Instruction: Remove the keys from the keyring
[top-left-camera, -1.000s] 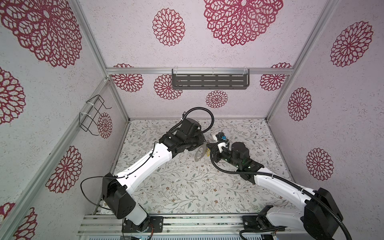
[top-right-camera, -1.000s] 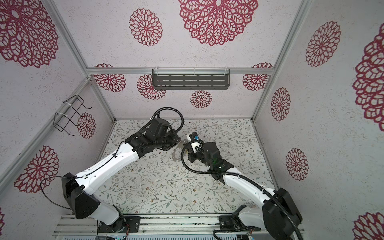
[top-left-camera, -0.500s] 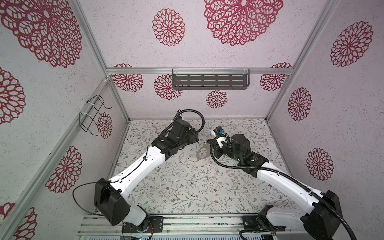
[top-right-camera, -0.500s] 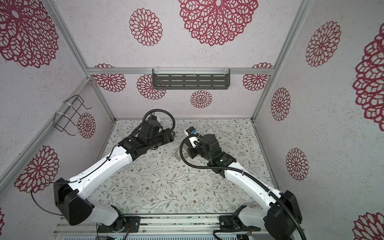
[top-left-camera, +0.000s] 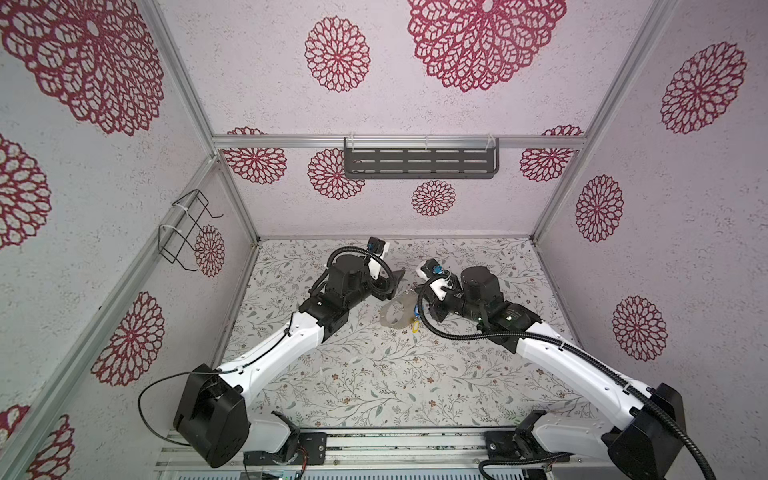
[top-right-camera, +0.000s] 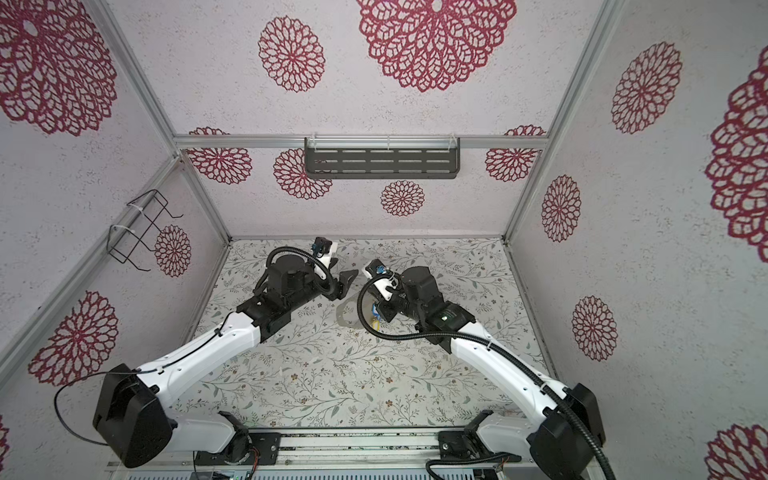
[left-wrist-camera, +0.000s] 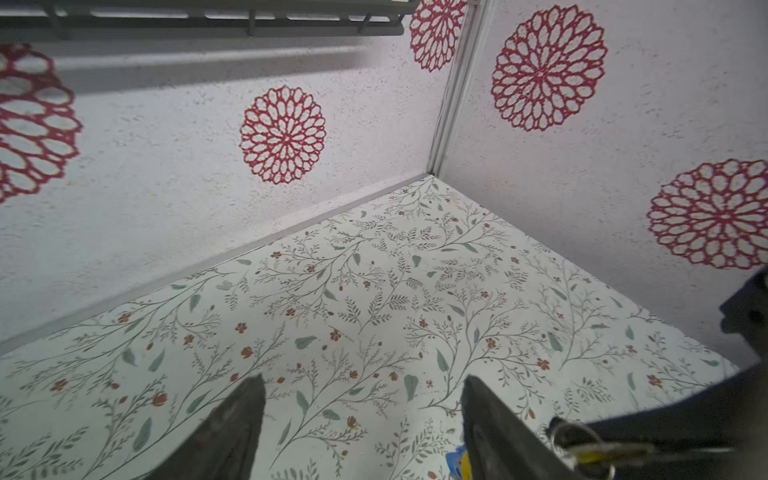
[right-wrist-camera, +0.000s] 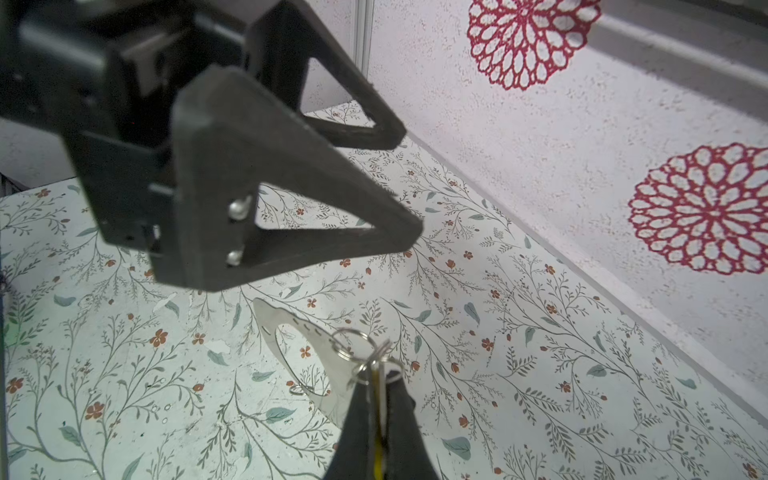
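High above the middle of the floral tabletop (top-left-camera: 374, 374), the keyring (right-wrist-camera: 291, 328) is held by its keys (right-wrist-camera: 376, 457), clenched in the right gripper (right-wrist-camera: 378, 415). The released left gripper (left-wrist-camera: 361, 380) is best closed squarely on its rim.

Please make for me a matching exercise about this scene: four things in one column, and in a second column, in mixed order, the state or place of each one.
Column 1
1. left end effector
2. right end effector
3. keyring
4. shelf

Column 2
a. fixed on the back wall
b. flat grey metal, linked to small rings
c. open, holding nothing
d. shut on a yellow key

Pairs: 1-c; 2-d; 3-b; 4-a
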